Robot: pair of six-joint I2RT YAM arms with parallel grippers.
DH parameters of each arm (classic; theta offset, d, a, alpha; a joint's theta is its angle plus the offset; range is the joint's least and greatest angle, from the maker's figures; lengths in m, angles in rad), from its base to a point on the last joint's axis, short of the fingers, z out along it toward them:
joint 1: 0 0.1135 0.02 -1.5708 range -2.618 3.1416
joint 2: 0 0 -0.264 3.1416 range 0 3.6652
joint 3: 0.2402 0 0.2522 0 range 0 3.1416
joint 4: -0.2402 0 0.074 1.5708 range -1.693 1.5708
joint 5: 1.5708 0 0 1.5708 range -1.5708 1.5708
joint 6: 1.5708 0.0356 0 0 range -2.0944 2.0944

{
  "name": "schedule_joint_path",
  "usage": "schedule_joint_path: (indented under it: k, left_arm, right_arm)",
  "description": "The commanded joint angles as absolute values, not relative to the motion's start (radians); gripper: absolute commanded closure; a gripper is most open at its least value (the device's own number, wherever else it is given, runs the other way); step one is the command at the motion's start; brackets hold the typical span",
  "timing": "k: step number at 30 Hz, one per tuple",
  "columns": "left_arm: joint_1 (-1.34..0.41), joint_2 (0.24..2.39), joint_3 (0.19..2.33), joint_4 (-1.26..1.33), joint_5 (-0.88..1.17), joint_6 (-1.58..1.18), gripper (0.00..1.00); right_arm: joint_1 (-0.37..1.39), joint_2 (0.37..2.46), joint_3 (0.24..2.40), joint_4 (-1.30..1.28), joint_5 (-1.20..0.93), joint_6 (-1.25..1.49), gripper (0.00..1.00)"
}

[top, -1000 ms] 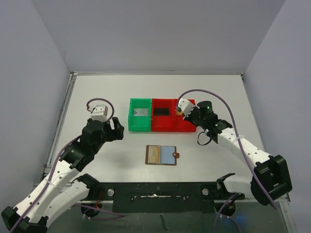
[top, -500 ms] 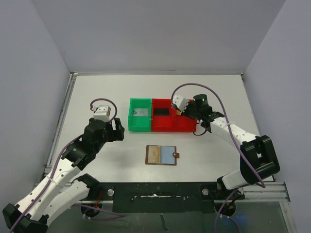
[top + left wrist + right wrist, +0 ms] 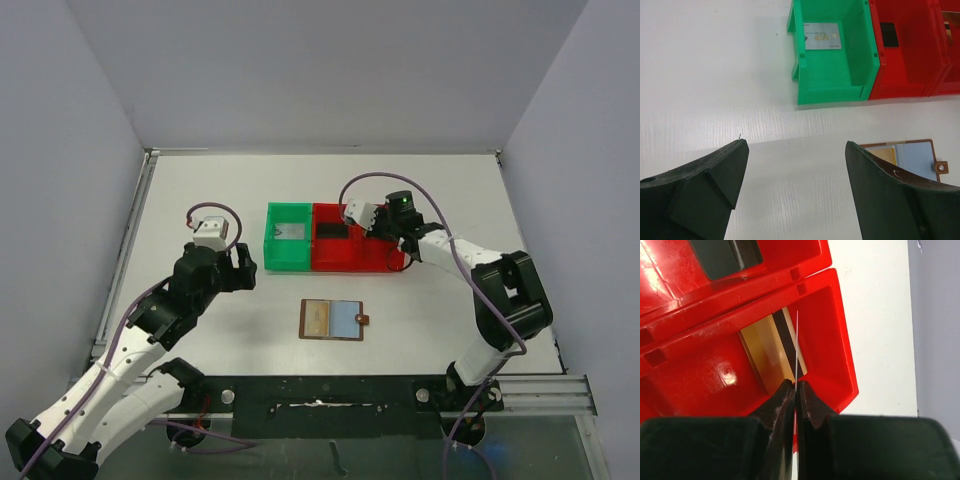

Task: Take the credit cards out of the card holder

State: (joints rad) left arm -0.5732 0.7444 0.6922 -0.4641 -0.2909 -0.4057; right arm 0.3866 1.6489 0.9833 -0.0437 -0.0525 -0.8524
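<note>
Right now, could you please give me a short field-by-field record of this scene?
left gripper: open, above the table
right gripper: shut on edge-on card, above right red bin
right red bin: gold card lying inside
green bin: pale card inside
card holder: lying open on the table

A robotics lab cell: 2 white robot arms (image 3: 115, 368) bolted to a metal rail (image 3: 330, 392) at a white table (image 3: 220, 190), purple cables (image 3: 384, 178) trailing, plain grey panels (image 3: 320, 70) all round.

card holder (image 3: 912, 152): lower part hidden behind left gripper (image 3: 795, 144) finger.
held credit card (image 3: 796, 350): edge-on, face unseen; colour seemingly pale.
</note>
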Motion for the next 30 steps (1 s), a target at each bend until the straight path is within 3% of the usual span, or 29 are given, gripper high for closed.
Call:
schedule_joint_path:
  k: [1,12,30]
  left_arm:
    - [-0.569,0.728,0.694,-0.405,-0.283,-0.394,0.21]
    - [-0.569,0.722,0.693,-0.410,-0.289,-0.400,0.21]
    - [-0.568,0.747,0.693,-0.407,-0.283,-0.396,0.20]
  right_arm:
    - [0.384,1.677,1.030,0.018,-0.021,-0.917,0.97]
    - [0.399,1.747,1.037,0.044,0.021,-0.986,0.96]
    - [0.398,1.757,1.039,-0.029,-0.035,-0.977,0.59]
